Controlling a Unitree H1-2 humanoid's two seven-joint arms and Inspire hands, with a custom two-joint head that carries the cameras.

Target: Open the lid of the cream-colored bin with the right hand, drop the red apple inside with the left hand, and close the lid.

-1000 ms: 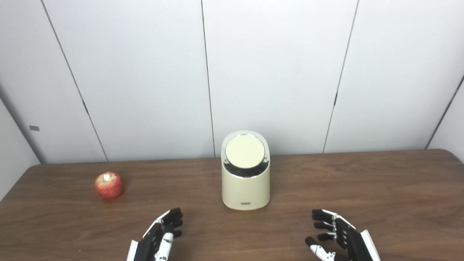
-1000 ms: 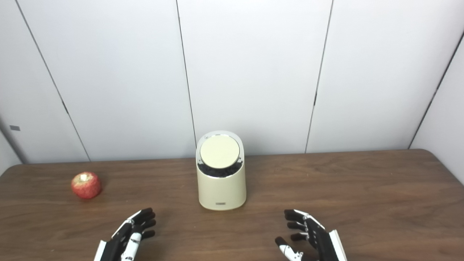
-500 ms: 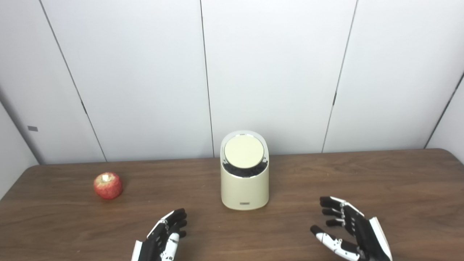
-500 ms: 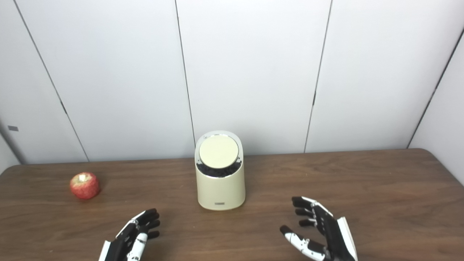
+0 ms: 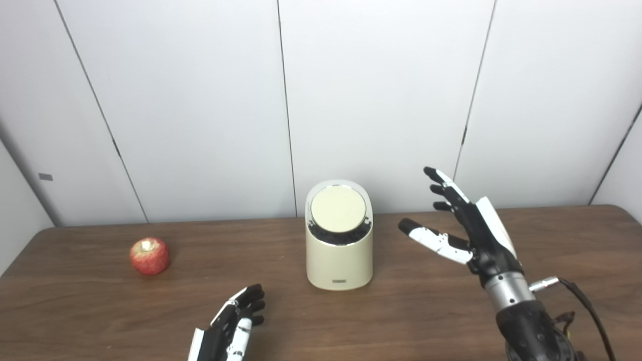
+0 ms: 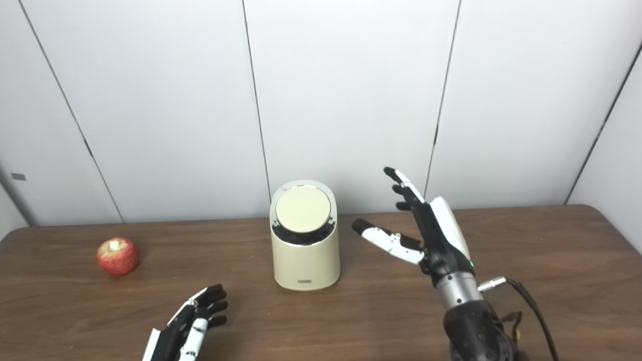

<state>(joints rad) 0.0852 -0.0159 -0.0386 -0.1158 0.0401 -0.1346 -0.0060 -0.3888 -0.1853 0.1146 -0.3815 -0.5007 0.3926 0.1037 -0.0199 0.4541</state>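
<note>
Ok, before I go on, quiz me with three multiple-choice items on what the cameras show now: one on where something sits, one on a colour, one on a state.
1. Where is the red apple?
A. inside the bin
B. on the table, left of the bin
C. in the left hand

2. What colour is the table?
A. dark brown wood
B. white
C. green

3. How is the right hand?
A. shut on the lid
B. flat on the table
C. raised, open, beside the bin

Answers:
1. B: the apple lies on the tabletop well left of the cream-colored bin, apart from the left hand.
2. A: brown wood grain shows across the whole surface.
3. C: its fingers are spread, it holds nothing, and it stands right of the bin, clear of the lid, which lies shut.
</note>
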